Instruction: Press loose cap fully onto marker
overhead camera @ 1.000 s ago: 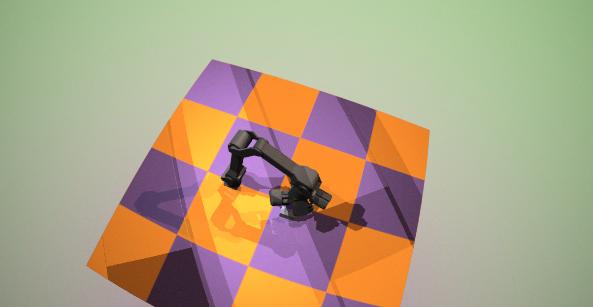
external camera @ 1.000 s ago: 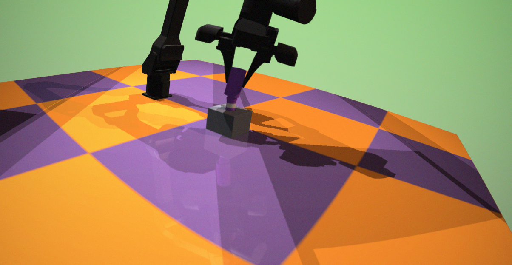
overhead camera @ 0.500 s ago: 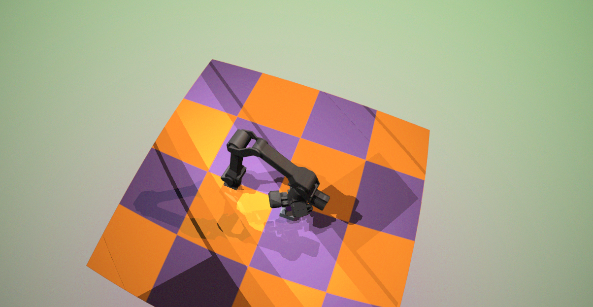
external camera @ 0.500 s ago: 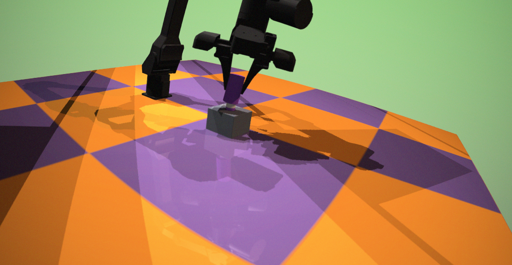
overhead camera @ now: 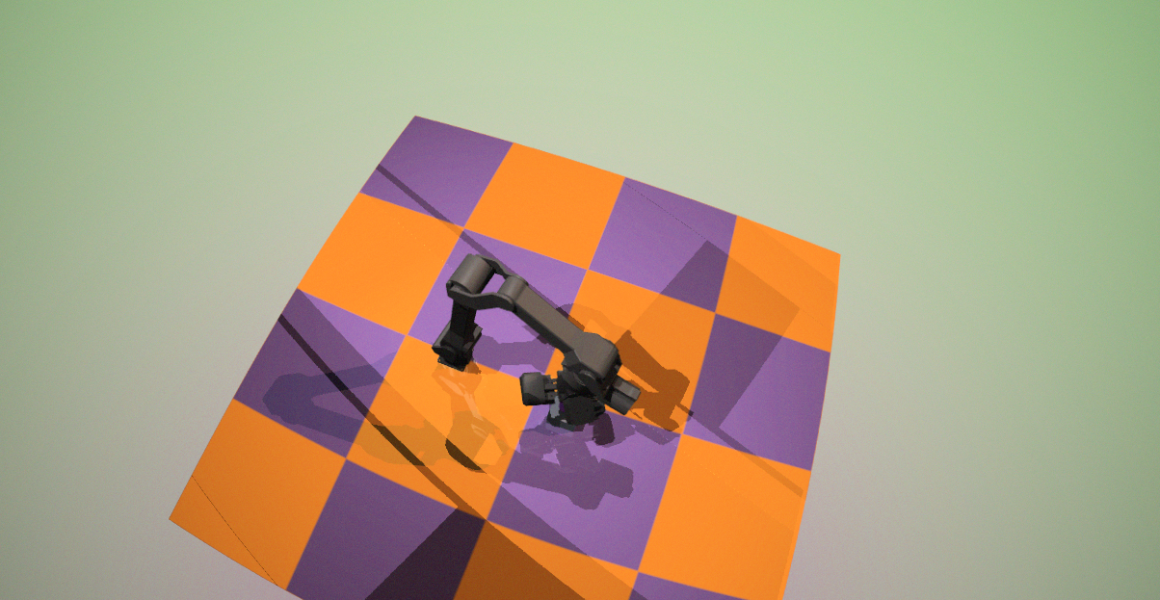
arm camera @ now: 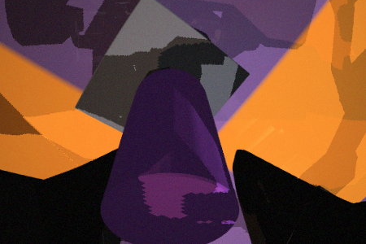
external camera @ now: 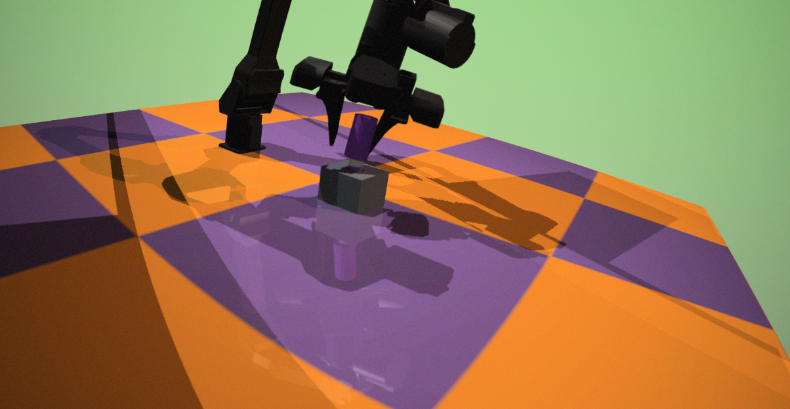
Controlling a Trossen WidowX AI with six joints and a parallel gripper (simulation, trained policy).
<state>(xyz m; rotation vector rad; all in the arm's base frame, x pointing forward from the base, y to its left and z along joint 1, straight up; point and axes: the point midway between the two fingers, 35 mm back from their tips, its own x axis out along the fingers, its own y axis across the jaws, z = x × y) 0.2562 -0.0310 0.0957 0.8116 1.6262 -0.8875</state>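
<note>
The purple cap [external camera: 361,136] [arm camera: 171,132] sits over the marker, standing nearly upright with a slight lean in the exterior view. The marker's barrel is hidden inside it; only its pale band [external camera: 356,163] and a little purple below show. The grey holder block [external camera: 361,195] [arm camera: 138,30] stands beneath. The cap's lower end is close above the block. My gripper [external camera: 352,146] [arm camera: 189,154] is open around the cap, with a visible gap at one finger in each of these views. In the top view the arm hides the cap.
The checkered orange and purple table [overhead camera: 536,198] [external camera: 497,318] carries the arm's base [overhead camera: 453,356] [external camera: 242,131], which stands behind and left of the block in the exterior view. Broad shadows and reflections cross the table.
</note>
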